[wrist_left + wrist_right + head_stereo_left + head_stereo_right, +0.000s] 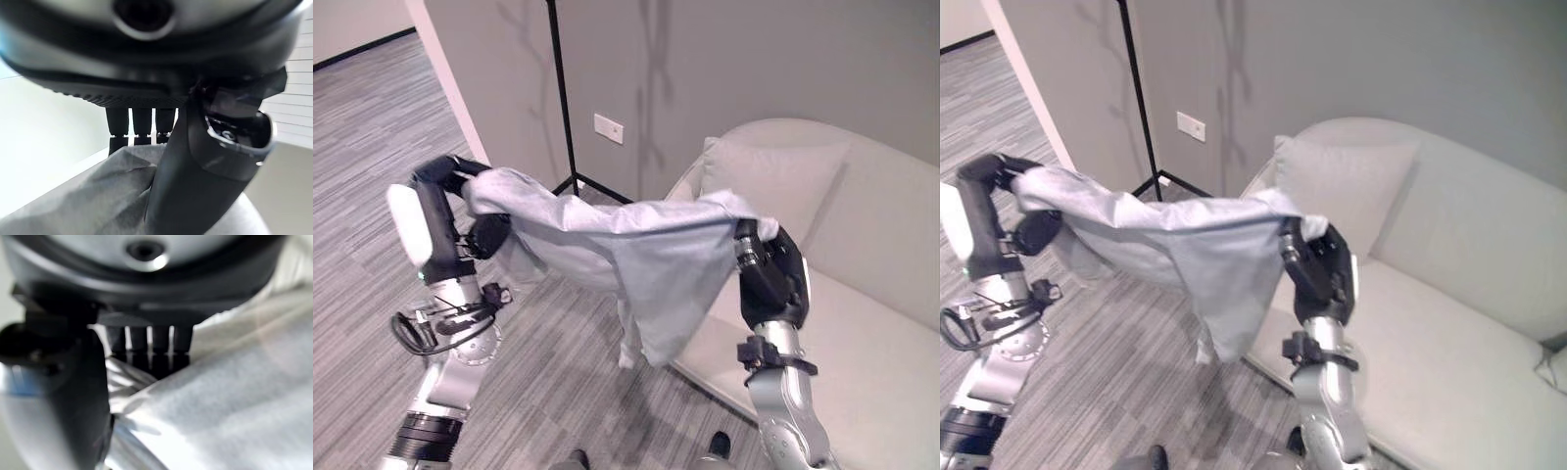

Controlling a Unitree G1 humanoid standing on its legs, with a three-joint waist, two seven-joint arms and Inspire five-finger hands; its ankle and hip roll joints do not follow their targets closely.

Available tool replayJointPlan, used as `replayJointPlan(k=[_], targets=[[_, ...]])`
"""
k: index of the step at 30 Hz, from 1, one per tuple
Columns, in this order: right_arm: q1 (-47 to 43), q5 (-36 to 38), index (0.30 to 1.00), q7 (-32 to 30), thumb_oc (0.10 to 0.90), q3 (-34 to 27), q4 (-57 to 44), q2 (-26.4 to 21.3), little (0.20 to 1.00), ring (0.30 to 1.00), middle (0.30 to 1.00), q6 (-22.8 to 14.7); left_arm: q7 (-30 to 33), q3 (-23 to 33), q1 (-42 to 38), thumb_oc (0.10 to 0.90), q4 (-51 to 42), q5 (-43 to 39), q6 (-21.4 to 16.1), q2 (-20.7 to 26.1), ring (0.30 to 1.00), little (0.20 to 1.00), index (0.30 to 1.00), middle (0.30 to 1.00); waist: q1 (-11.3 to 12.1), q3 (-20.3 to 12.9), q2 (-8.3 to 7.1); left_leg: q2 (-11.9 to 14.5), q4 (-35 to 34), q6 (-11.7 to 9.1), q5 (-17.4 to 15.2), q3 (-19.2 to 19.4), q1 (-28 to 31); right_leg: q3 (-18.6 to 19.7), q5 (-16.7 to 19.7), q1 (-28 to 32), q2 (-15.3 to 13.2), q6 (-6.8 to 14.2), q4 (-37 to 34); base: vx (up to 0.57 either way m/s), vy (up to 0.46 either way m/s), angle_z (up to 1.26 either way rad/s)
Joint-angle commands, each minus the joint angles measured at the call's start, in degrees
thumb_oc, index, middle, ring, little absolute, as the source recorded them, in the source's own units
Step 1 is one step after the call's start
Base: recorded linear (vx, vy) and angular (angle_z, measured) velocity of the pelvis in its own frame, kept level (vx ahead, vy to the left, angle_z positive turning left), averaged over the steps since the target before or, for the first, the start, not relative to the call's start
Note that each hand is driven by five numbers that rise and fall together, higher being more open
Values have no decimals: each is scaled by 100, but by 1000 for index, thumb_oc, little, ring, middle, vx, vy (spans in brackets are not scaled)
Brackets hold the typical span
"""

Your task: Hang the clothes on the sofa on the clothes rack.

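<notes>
A: As each hand sits at one end of the load, list them first.

B: Item one, left hand [445,174]: dark, raised, fingers and thumb curled over one end of the pale grey soft fabric garment [607,250]. Item two, right hand [766,262]: dark, also raised, closed on the other end, cloth bunched over its top. The wrist views agree: fabric is pinched between thumb and fingers on both sides.

A: Location of the garment?

B: Held in the air, stretched between the two hands, its middle sagging and a tail hanging toward the grey striped carpet floor [372,147]. It hangs in front of the cream upholstered sofa [862,294], clear of the seat.

A: Progress?

B: Pick-up judged complete. Carrying and hanging remain; nothing yet hangs on the thin black metal clothes rack pole [562,98], which stands against the grey wall [754,59] with its feet splayed at the base.

A: Room to move?

B: Open carpet lies on the left-hand side. The sofa arm crowds the right hand; the rack stands near, beyond the garment. The hanging tail could catch the rack's feet.
</notes>
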Motion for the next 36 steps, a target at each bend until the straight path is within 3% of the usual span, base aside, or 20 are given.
replayJointPlan(k=[1, 2, 3, 6, 7, 9, 11, 13, 16, 17, 21, 23, 26, 29, 30, 31, 32, 34, 35, 36], targets=[[-176, -256, 300, 268, 400, -527, -602, -523, 300, 300, 300, -737, -76, 234, -322, 400, -671, 1, -524, 103, 300, 300, 300, 300, -92, -761, 64, -294, -893, -202, 164, -461, 78, -137, -894, 606, 1349, -138, -381, 11, 203, 46], [-115, -312, 300, 319, 400, -545, -570, -570, 300, 300, 300, -697, -211, 200, -272, 400, -657, -26, -488, 36, 300, 300, 300, 300, -113, -805, 12, -383, -971, -195, 189, -489, 121, -44, -1060, 602, 1590, -183, -171, 13, 201, 64], [-94, -405, 300, 338, 400, -573, -621, -576, 300, 300, 300, -683, -357, 234, -150, 400, -724, -54, -488, -74, 300, 300, 300, 300, -75, -870, -93, -543, -1066, -175, 225, -514, 215, 83, -1185, 661, 1815, -369, -272, 33, 155, 37], [-75, -371, 300, 388, 400, -535, -523, -577, 300, 300, 300, -696, -500, 388, 215, 400, -722, -73, -569, -250, 300, 300, 300, 300, -7, -958, -211, -701, -1097, -148, 158, -594, 259, 439, -899, 1070, 1948, -255, -1289, 41, 67, -5], [-1, -529, 300, 425, 400, -638, -499, -710, 300, 300, 300, -595, -713, 393, 498, 400, -915, -250, -704, -326, 300, 300, 300, 300, 75, -821, -298, -698, -122, -161, -144, -427, -161, 385, -596, 1402, 1736, -217, -2014, -70, 134, 11], [-16, -564, 300, 389, 400, -672, -479, -745, 300, 300, 300, -583, -707, 350, 447, 400, -898, -264, -735, -323, 300, 300, 300, 300, 58, -788, -309, -618, 174, -202, -200, -385, -377, 346, -558, 1424, 1669, -188, -2087, -61, 114, 8], [4, -656, 300, 331, 400, -693, -486, -802, 300, 300, 300, -539, -714, 279, 404, 400, -872, -258, -725, -307, 300, 300, 300, 300, 21, -791, -339, -280, 274, -182, -176, -184, -509, 316, -600, 1406, 1542, -162, -2076, 8, 120, 11], [22, -773, 300, 286, 400, -697, -485, -851, 300, 300, 300, -525, -658, 322, 455, 400, -890, -242, -691, -279, 300, 300, 300, 300, 71, -850, -385, -2, 38, -187, 12, -264, -443, 312, -662, 1396, 1425, -136, -2027, 113, 142, -10], [-60, -1113, 300, 15, 400, -731, -439, -929, 300, 300, 300, -509, -482, 235, 276, 400, -785, -104, -571, -224, 300, 300, 300, 300, 72, -945, -404, 727, -971, -470, 919, -870, -297, 447, -885, 1398, 1285, -198, -1869, 213, 269, -27], [-98, -1154, 300, -69, 400, -729, -424, -928, 300, 300, 300, -520, -434, 174, 192, 400, -705, -75, -583, -198, 300, 300, 300, 300, 58, -941, -399, 884, -1114, -537, 1066, -932, -313, 485, -945, 1429, 1234, -186, -1834, 182, 307, -15], [-220, -1437, 300, -347, 400, -757, -381, -923, 300, 300, 300, -512, -300, 15, -25, 400, -638, 32, -600, -136, 300, 300, 300, 300, 59, -918, -283, 1100, -1136, -693, 1224, -1125, -376, 640, -1072, 1603, 1045, -103, -1821, 213, 362, -17], [-73, -1888, 300, -518, 400, -916, -461, -877, 300, 300, 300, -376, -379, -196, -71, 400, -605, -39, -622, -224, 300, 300, 300, 300, -69, -1020, -42, 1004, -920, -831, 861, -925, -351, 609, -969, 1808, 624, 101, -1880, 407, 765, -32], [-52, -2320, 300, -809, 400, -977, -461, -714, 300, 300, 300, -231, -329, -527, -305, 400, -350, -60, -575, -232, 300, 300, 300, 300, -192, -1023, 7, 590, -550, -673, 441, -766, -406, 624, -293, 1691, 133, 288, -1699, 220, 553, 29], [-269, -2794, 300, -1119, 400, -907, -457, -537, 300, 300, 300, -104, -273, -668, -545, 400, -301, 74, -514, -118, 300, 300, 300, 300, -192, -944, 103, 190, -511, -288, 124, -537, -260, 572, 318, 1309, -189, 116, -1068, 162, 468, 7], [-277, -2806, 300, -1129, 400, -904, -459, -533, 300, 300, 300, -100, -268, -669, -554, 400, -295, 78, -515, -117, 300, 300, 300, 300, -182, -936, 93, 179, -517, -277, 125, -523, -253, 592, 316, 1295, -201, 123, -1051, 73, 346, -13], [-449, -2966, 300, -1251, 400, -835, -428, -513, 300, 300, 300, -30, -221, -734, -619, 400, -318, 117, -509, -100, 300, 300, 300, 300, -166, -855, 134, 57, -570, -163, 86, -379, -142, 396, 691, 1144, -361, 52, -838, 69, 339, -14], [-507, -3027, 300, -1357, 400, -796, -428, -479, 300, 300, 300, -48, -177, -765, -661, 400, -323, 140, -492, -106, 300, 300, 300, 300, -144, -820, 188, -7, -611, -96, 69, -312, -76, 152, 636, 1064, -436, -14, -661, 151, 501, -31], [-465, -3078, 300, -1413, 400, -760, -462, -496, 300, 300, 300, -68, -206, -794, -648, 400, -309, 216, -473, -104, 300, 300, 300, 300, -246, -818, 230, -67, -793, -56, 100, -225, 160, 98, 228, 837, -24, -153, -270, 216, 324, -43], [-430, -3137, 300, -1387, 400, -787, -498, -583, 300, 300, 300, -110, -212, -768, -602, 400, -230, 188, -471, -154, 300, 300, 300, 300, -343, -801, 244, -100, -1069, -64, 148, -125, 421, 180, -433, 533, 721, -230, -37, 183, 150, -36], [-433, -3138, 300, -1389, 400, -786, -500, -586, 300, 300, 300, -109, -211, -765, -605, 400, -228, 188, -473, -156, 300, 300, 300, 300, -332, -804, 247, -94, -1094, -68, 171, -111, 424, 191, -429, 512, 730, -241, -26, 238, 151, -40]])
